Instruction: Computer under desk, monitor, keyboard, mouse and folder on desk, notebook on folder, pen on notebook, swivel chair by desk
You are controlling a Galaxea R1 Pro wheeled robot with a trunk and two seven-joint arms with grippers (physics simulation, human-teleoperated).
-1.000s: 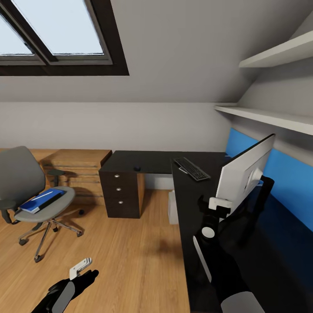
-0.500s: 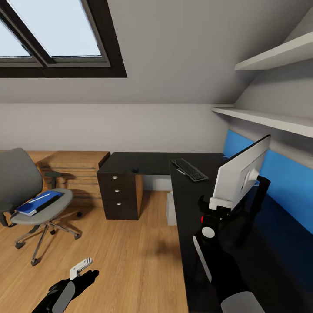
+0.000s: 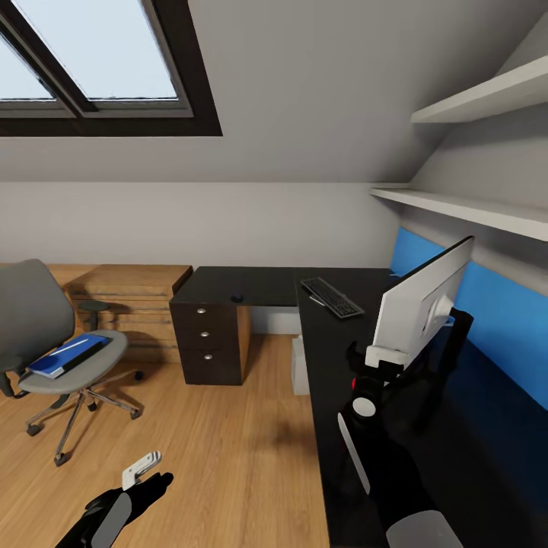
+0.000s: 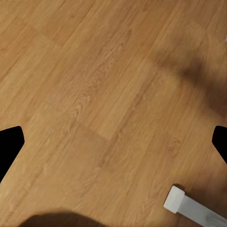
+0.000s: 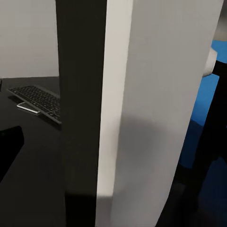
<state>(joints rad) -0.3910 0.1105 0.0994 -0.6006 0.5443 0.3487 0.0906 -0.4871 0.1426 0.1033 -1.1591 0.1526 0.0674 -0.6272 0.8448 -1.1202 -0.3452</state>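
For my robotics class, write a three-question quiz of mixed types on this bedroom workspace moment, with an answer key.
1. True or false: the keyboard lies on the desk.
2. Multiple choice: the blue folder rests on A) the desk, B) the swivel chair, C) the floor.
3. Fill in: the right gripper is at the lower edge of the ____, which is tilted over the desk.

Key
1. True; it sits on the black top beyond the monitor.
2. B; it lies on the seat, with a pale stripe along its top.
3. Monitor; whether the jaws grip it cannot be made out.
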